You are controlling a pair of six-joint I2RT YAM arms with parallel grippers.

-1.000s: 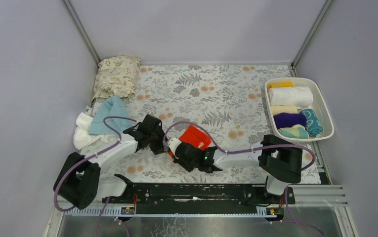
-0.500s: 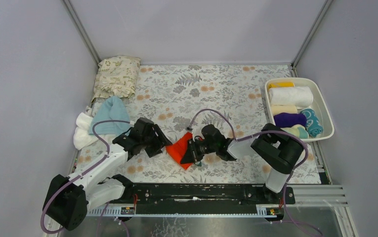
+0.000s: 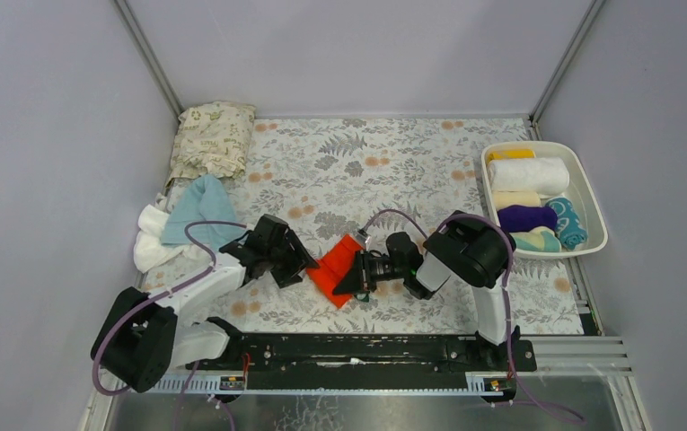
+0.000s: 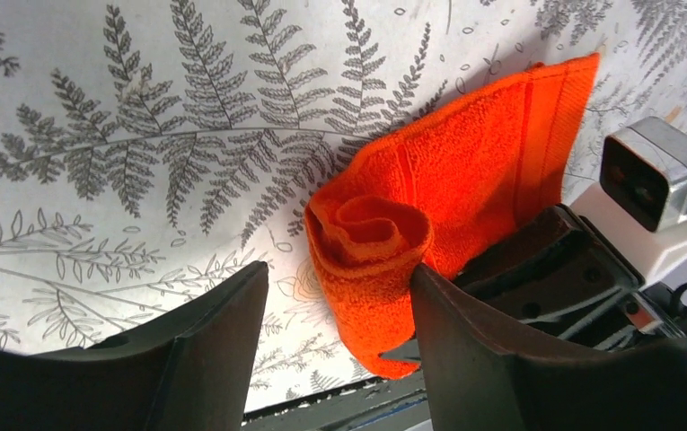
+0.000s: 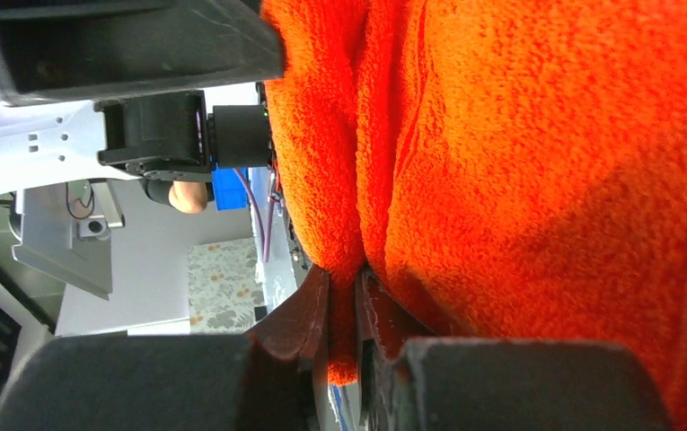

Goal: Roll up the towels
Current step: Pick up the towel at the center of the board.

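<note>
Pinching the part-rolled orange towel [image 3: 330, 266], the right gripper [image 3: 350, 277] sits by the spread-jawed left gripper [image 3: 295, 269]; finished rolls [image 3: 528, 175] fill the tray [image 3: 598, 224] at three o'clock, loose towels [image 3: 200, 202] wait at nine.

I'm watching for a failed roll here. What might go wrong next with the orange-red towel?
1. The left gripper stands open around the rolled end of the orange-red towel, not gripping it, so the loose coil may spring open.
2. The right gripper pinches only a thin fold, which might slip out.
3. Both grippers sit close together and could bump.
</note>
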